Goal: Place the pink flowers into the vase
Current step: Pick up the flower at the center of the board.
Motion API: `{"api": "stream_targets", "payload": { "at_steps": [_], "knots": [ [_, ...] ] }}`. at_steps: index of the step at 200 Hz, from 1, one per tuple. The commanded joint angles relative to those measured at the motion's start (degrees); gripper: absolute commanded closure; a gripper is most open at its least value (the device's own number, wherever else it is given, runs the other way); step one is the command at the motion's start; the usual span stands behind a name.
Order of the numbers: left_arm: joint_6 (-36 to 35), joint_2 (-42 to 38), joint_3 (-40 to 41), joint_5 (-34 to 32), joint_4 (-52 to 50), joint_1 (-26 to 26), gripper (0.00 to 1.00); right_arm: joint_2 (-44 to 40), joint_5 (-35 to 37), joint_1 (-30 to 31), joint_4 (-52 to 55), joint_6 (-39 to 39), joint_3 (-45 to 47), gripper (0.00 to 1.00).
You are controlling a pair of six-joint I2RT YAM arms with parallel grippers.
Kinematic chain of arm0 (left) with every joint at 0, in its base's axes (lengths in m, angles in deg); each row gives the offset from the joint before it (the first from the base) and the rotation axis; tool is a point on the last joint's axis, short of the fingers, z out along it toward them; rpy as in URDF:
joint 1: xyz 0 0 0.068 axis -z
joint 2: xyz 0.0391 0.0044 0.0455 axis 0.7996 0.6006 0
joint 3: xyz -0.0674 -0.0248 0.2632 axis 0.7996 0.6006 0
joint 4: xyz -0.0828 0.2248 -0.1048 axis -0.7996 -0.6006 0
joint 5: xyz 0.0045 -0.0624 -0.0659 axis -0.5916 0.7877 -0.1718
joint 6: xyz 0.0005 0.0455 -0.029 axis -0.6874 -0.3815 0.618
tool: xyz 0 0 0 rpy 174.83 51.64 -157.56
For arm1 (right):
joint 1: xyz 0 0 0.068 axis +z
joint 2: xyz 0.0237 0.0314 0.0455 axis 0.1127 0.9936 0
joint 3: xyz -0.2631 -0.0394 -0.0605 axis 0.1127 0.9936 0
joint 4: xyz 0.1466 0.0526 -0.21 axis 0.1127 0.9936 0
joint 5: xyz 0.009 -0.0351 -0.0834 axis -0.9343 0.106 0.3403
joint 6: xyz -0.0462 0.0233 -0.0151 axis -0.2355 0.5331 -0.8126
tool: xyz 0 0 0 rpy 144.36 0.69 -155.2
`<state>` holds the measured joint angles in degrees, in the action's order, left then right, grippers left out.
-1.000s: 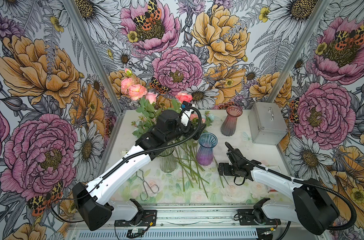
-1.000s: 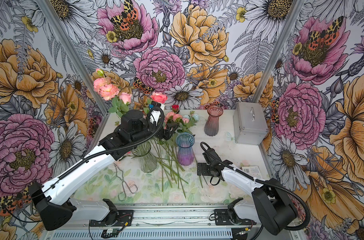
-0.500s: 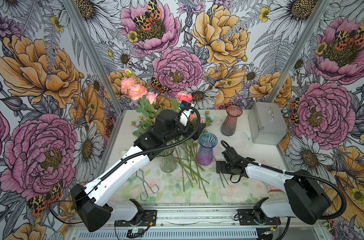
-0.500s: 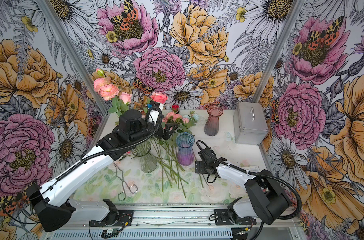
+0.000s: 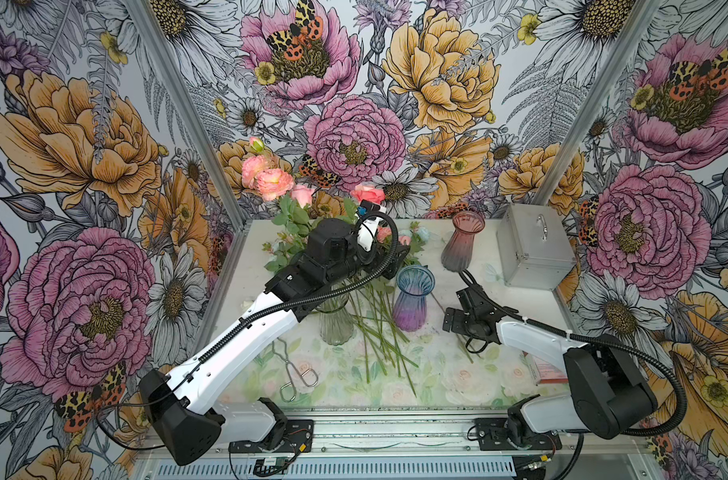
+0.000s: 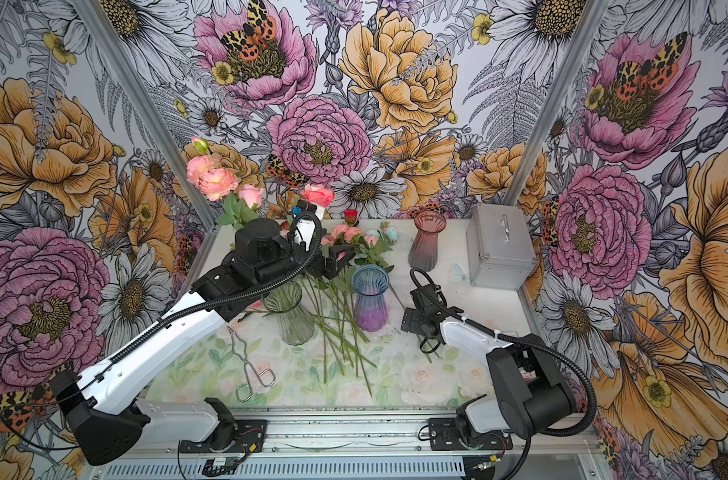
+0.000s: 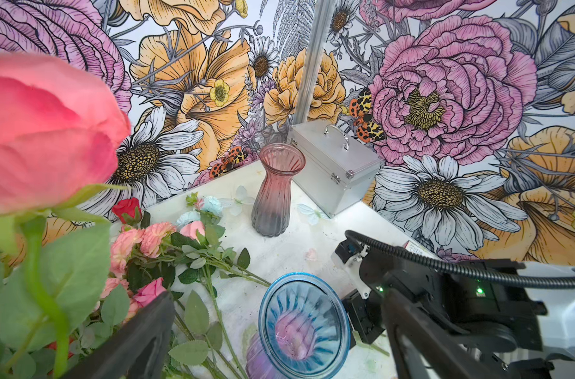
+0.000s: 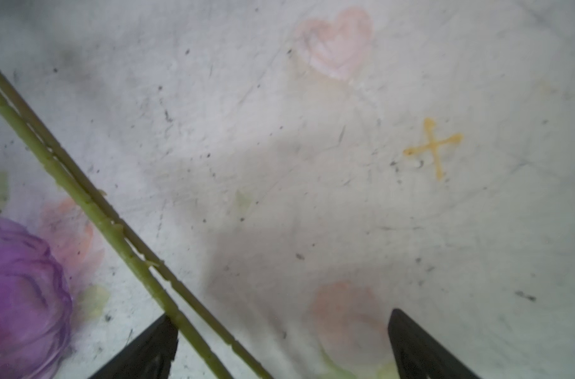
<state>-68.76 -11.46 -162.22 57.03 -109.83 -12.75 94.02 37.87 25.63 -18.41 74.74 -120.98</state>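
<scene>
The left claw (image 7: 279, 295) hangs released and empty above the blue vase (image 7: 315, 305). Pink flowers (image 7: 141, 242) lie on the desk (image 7: 296, 249) just beside it, more standing in the clear vase (image 6: 291, 324) under its arm. The right claw (image 8: 281, 315), released too, hovers low beside a green stem (image 8: 82, 193).

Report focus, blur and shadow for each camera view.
Left wrist: the pink rose close to the lens is out of focus, while the pink-tinted vase behind it is sharp. Right wrist: soft all over, the green stem blurred, a grey shadow on the table. Both top views: sharp, evenly lit.
</scene>
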Motion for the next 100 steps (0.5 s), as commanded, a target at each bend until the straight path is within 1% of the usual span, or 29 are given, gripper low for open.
{"api": "stream_targets", "payload": {
  "at_steps": [1,24,39,76,100],
  "knots": [
    [1.0,-1.55,0.32,1.58,0.87,-0.62,0.02,0.52,-0.87,-3.63,-0.89,-1.56,-2.83,0.01],
    [1.17,-0.97,0.3,1.79,0.78,-0.65,0.02,1.28,-2.04,-7.38,-0.97,-2.83,-4.4,0.01],
    [1.25,-0.05,-0.28,2.35,0.75,-0.87,0.02,1.76,-3.17,-8.75,-0.97,-3.98,-5.54,0.01],
    [1.71,1.82,-2.54,2.72,0.69,-0.94,0.01,-1.02,-8.85,-8.35,-1.5,-8.12,-6.25,0.03],
    [1.62,3.13,-3.32,2.75,0.89,-0.86,0.02,-0.19,-12.17,-7.01,-1.5,-10.73,-6.27,0.06]
  ]
}}
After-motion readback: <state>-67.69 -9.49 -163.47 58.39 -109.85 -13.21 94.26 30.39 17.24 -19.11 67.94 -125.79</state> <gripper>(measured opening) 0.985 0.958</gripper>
